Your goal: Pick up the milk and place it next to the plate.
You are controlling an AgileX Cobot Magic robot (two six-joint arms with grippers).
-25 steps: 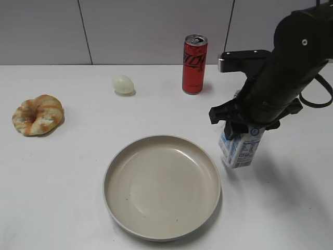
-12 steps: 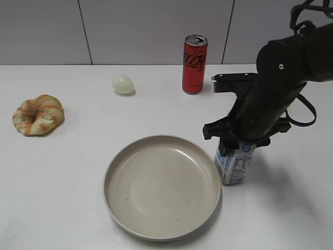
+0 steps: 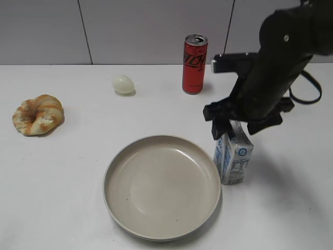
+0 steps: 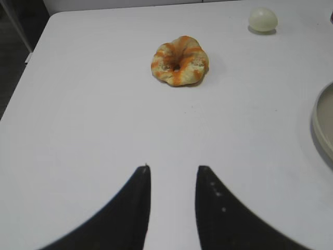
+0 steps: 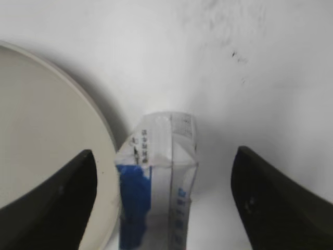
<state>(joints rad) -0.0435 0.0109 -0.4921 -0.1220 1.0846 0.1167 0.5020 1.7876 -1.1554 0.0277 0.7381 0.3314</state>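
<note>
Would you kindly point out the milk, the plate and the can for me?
milk (image 3: 233,159), exterior view, on its front side panel.
plate (image 3: 161,186), exterior view, on its bare inner floor.
can (image 3: 194,65), exterior view, on its red side.

White-and-blue milk (image 3: 233,158), plain beige plate (image 3: 162,230), red can (image 3: 194,64), orange-streaked tan pastry (image 3: 38,114), pale egg (image 3: 123,84), black tool (image 3: 232,125).

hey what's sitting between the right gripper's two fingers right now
The milk stands upright in the gap of the open right gripper, with space on both sides, touching neither finger. The right wrist view shows this; the plate lies just beside it.
</note>
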